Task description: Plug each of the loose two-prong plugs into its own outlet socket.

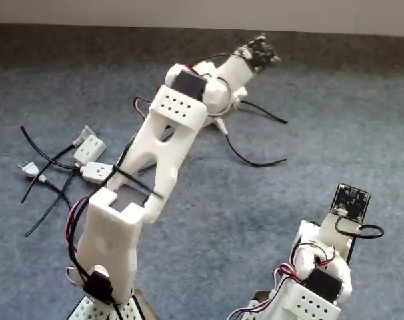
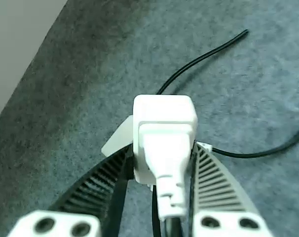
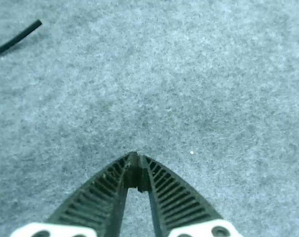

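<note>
1. This looks like a robotics lab or maker's test bench, though little of the room shows.
2. The surface (image 1: 335, 133) is covered in grey-blue, felt-like cloth, with a plain pale wall (image 1: 189, 12) behind it.
3. The left arm (image 1: 162, 140) and right arm (image 1: 322, 283) are white printed plastic with bare wiring, and a circuit board (image 1: 259, 53) sits uncovered.
4. White outlet sockets (image 1: 90, 148) and cut black cords (image 1: 42, 193) lie loose.

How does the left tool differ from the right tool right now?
The left tool is shut on a white plug; the right tool holds nothing. The left tool's jaws stand apart by the plug's width; the right tool's jaws meet at their tips. In the high view, the left tool is far out across the table, while the right tool sits back near its base. Both are black, ribbed and above grey carpet.
</note>
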`<state>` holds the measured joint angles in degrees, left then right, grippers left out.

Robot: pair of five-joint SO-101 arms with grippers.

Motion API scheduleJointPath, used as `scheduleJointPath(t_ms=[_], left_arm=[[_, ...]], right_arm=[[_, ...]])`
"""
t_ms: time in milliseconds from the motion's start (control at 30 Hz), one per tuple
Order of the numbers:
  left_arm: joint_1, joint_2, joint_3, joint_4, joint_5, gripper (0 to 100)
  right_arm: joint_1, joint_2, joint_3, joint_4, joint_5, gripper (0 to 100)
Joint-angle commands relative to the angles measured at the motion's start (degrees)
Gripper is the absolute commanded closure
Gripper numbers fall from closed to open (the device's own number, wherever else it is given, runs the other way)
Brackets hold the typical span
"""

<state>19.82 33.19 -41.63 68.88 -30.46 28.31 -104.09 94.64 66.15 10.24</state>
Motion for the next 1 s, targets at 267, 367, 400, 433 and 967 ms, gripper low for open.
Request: scheduleJointPath(t_ms=[267,367,400,433,967], left_arm=[[-5.8,21.9,-20.9,-5.9,-0.1,89],[-5.8,26.4,-27.5,-2.3,0.6,84],[-5.8,27.3,-29.7,-0.7,2.4,81],[-5.6,28.1,-32.0,1.0,5.3,78],[-10.7,18.2,-52.9,20.7,14.5,72]], right_arm=[[0.1,-0.8,1.4,0.2,-0.1,99.1],[0.1,-0.8,1.4,0.2,-0.1,99.1],[0.1,-0.8,1.4,0.2,-0.1,99.1],[0.1,-0.8,1.4,0.2,-0.1,99.1],[0.0,-0.8,1.4,0.2,-0.1,99.1]])
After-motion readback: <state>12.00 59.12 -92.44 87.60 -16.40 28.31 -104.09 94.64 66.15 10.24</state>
